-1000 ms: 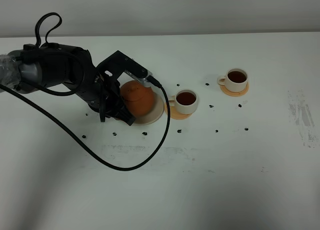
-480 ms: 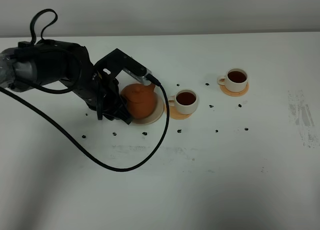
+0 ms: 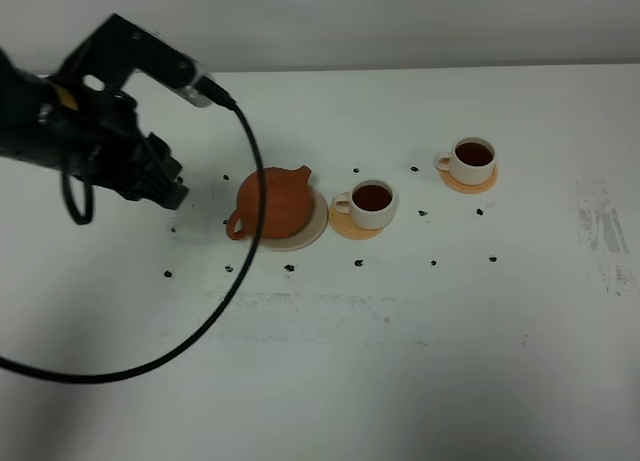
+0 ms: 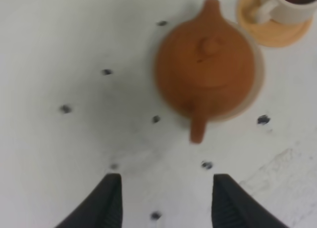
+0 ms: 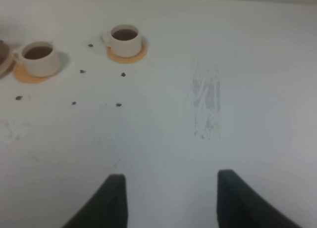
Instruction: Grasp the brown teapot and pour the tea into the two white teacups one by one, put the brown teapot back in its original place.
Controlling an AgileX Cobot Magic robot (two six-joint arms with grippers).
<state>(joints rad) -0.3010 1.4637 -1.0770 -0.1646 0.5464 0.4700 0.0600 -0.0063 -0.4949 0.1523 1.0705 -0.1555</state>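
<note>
So the left pincer (image 4: 166, 203) is spread and empty, hovering over the bench (image 3: 400, 361). The brown teapot (image 4: 205, 72) sits just ahead of it on its beige saucer (image 3: 316, 224), handle pointing back at the fingers. Both white teacups (image 3: 372, 203) (image 3: 472, 159), full of dark tea, are on orange coasters (image 3: 352, 228) beyond the teapot. The right pincer (image 5: 171, 201) looks spread too, holding nothing.
</note>
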